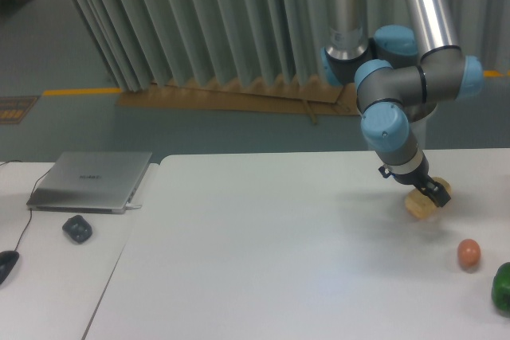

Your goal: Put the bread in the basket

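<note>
containers: no basket or other holder shows in this view.
bread: the bread (420,201), pale yellow-tan and stubby, sits at the right side of the white table (263,260), right below the dark tip of the hand.
hand: the hand (430,192) is above the bread, its dark fingers over the loaf's top; cannot tell whether it is open or pinched on the bread, as the fingers are small and partly blurred.
lift: cannot tell whether the bread rests on the table or hangs just above it; a faint shadow lies under it.
arm: the arm (394,113) comes down from the top right, grey links with blue joint caps, the wrist link slanting down and to the right toward the bread.
neighbours: an orange-brown ball (469,252) lies near the bread, toward the front right; a dark green round thing (502,287) is cut by the right frame edge, just beyond the ball.
edges: the bread is close to the table's far edge and right side.
open room: wide bare white surface spreads left and forward of the bread.
left table: a closed silver laptop (92,181), a small dark lump (77,228), and a dark mouse (6,264) at the frame edge.
</note>
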Controlling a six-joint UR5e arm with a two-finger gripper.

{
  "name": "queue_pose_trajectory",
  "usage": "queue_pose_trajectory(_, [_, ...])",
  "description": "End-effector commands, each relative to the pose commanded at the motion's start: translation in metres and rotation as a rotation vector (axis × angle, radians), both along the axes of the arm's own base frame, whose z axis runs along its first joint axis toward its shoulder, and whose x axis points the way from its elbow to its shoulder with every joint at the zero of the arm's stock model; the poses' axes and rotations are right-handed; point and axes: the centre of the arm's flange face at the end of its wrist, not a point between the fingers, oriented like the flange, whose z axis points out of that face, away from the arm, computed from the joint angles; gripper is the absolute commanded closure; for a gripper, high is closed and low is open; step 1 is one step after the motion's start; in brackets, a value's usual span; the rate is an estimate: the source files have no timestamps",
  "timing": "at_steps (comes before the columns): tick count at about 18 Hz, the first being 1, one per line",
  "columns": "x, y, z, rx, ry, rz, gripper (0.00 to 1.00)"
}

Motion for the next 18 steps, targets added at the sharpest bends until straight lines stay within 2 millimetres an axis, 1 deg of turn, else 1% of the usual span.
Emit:
queue_pose_trajectory(4, [-0.003,0.003,0.0,-0.003,0.009,-0.006,0.0])
queue_pose_trajectory(5, [-0.005,0.004,0.002,0.001,0.013,-0.005,0.05])
queue_pose_trajectory(6, [-0.005,0.005,0.002,0.003,0.015,-0.004,0.07])
queue_pose_trajectory(8, [-0.007,0.007,0.001,0.002,0.017,0.003,0.06])
queue_pose_trajectory(9, [-0.007,0.009,-0.005,-0.004,0.016,0.01,0.05])
queue_pose_trajectory(10, [-0.008,0.009,-0.009,-0.018,0.022,0.014,0.02])
queue_pose_trajectory(11, [-0.008,0.009,-0.01,-0.032,0.036,0.015,0.0])
queue_pose_trajectory(14, [-0.004,0.009,-0.012,-0.042,0.04,0.008,0.03])
queue_pose_trajectory(15, [-0.004,0.01,-0.013,-0.044,0.04,0.006,0.13])
queue_pose_trajectory(17, [-0.005,0.009,-0.012,-0.044,0.041,0.005,0.42])
queue_pose_trajectory(18, [-0.006,0.01,-0.01,-0.043,0.044,0.005,0.47])
